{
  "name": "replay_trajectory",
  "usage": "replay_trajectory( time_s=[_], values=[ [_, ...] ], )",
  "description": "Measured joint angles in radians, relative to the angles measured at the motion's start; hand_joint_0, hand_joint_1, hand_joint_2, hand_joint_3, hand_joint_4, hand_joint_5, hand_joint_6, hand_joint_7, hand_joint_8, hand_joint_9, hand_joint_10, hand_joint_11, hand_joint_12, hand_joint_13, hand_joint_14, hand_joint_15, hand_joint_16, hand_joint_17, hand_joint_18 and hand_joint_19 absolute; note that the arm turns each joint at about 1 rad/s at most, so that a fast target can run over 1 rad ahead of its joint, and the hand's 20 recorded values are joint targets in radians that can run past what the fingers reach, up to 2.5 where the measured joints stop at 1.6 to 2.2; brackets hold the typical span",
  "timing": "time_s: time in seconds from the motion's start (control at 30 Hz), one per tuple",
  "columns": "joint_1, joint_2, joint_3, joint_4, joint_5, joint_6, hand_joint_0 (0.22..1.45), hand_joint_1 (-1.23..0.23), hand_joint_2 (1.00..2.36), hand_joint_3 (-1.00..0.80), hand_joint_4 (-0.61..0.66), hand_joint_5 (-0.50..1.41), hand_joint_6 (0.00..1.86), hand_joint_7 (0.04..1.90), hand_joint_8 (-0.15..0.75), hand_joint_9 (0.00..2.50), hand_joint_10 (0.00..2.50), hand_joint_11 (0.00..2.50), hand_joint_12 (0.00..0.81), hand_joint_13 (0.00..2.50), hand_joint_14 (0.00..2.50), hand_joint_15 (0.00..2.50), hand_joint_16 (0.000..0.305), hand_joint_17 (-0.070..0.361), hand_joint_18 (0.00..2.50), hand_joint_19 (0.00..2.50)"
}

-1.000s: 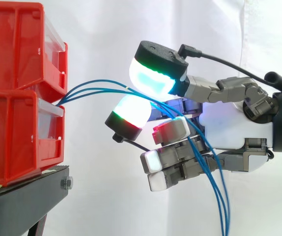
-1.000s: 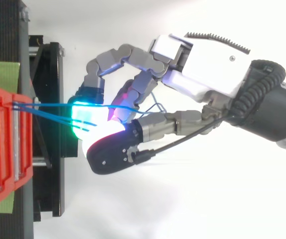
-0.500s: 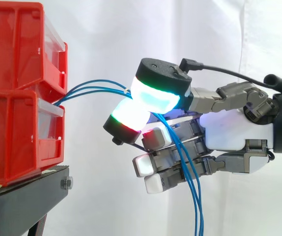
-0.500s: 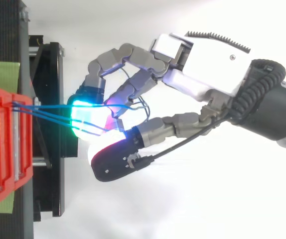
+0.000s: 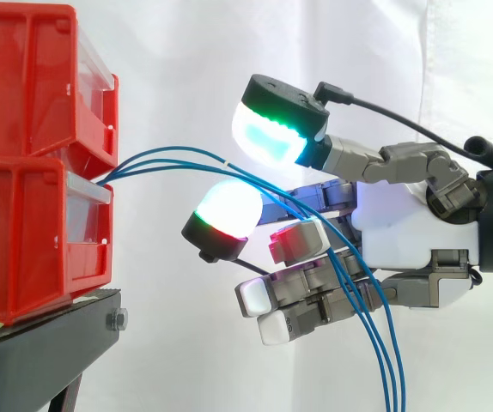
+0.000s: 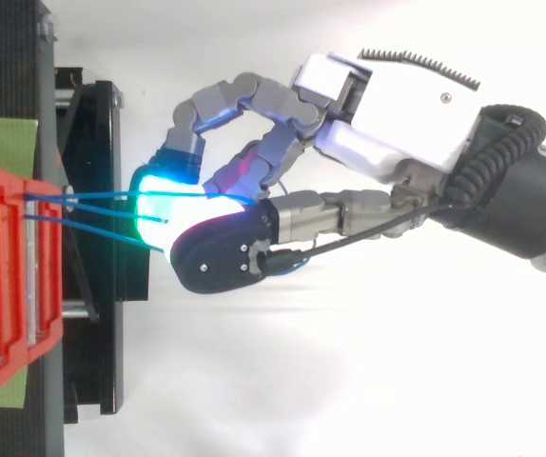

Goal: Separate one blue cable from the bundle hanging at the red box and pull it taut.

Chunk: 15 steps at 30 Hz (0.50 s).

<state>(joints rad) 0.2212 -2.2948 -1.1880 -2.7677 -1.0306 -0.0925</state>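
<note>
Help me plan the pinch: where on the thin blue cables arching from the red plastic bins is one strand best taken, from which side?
Top blue strand, on its arch just outside the red plastic bins, where the strands fan apart. Come level from the hand's side.

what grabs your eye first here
The big hand glowing cyan and white mid-frame, extending in from the right. Then the blue cables arching out of the stacked red bins on the left, running past the hand and down out of view.
</note>
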Motion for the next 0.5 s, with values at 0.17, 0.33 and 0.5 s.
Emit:
replay_trajectory(
  time_s=[0.17, 0.33, 0.5],
  values=[
    [-0.001, 0.0, 0.0, -0.008, 0.0, 0.006, 0.66, -0.78, 1.02, -0.32, 0.0, -0.16, 0.91, 1.01, 0.327, 1.25, 0.01, 1.17, 0.344, 0.93, 0.02, 0.6, 0.041, 0.091, 0.77, 0.5],
    [0.0, 0.001, 0.0, -0.011, 0.0, 0.009, 0.74, -0.86, 1.02, -0.33, -0.08, -0.18, 0.95, 0.98, 0.312, 1.2, 0.01, 1.15, 0.339, 0.91, 0.02, 0.6, 0.04, 0.09, 0.76, 0.48],
    [0.0, 0.001, 0.0, -0.012, 0.0, 0.01, 0.76, -0.92, 1.0, -0.5, -0.04, -0.18, 0.95, 0.96, 0.304, 1.17, 0.01, 1.14, 0.333, 0.89, 0.02, 0.58, 0.039, 0.089, 0.76, 0.46]
  ],
)
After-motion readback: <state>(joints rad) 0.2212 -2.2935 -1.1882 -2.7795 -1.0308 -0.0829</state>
